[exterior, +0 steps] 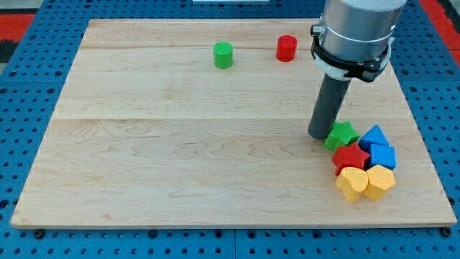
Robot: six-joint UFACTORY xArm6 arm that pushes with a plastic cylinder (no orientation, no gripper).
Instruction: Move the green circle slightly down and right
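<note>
The green circle is a short green cylinder near the view's top, left of centre on the wooden board. A red cylinder stands to its right. My tip is far from the green circle, down and to the view's right, touching the left side of a green star.
A cluster lies at the view's lower right: the green star, a red star, a blue triangle block, a blue block and a yellow heart and a yellow hexagon block. A blue pegboard surrounds the board.
</note>
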